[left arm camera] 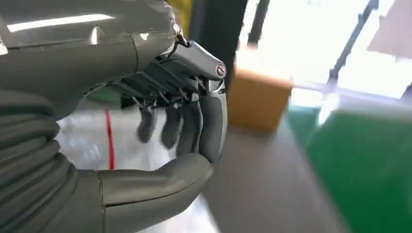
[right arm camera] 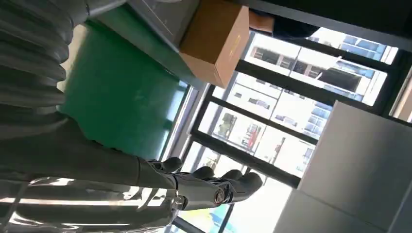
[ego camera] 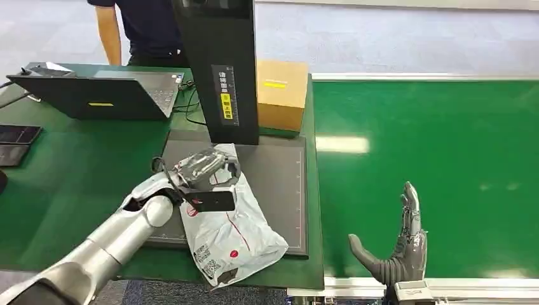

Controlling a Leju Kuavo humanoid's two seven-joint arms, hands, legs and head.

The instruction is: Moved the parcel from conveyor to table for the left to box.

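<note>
White plastic mailer parcel point(ego camera: 232, 235) with red markings and printed labels, lying flat and crumpled on the dark grey mat point(ego camera: 279, 184) of the table point(ego camera: 63, 184), one corner hanging past the mat's near edge. Directly beneath the left hand point(ego camera: 206, 168), whose curled fingers point(left arm camera: 187, 124) hover just above its upper end.

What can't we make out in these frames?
- Whether the left hand actually grips the parcel: head view, the hand's back covers the contact; left wrist view, the fingers are curled but blurred.
- Parcel label print: head view, too small.
- Person behind the laptop: head view, cut off by the top edge.
- Cardboard box: head view, partly behind the black column.
</note>
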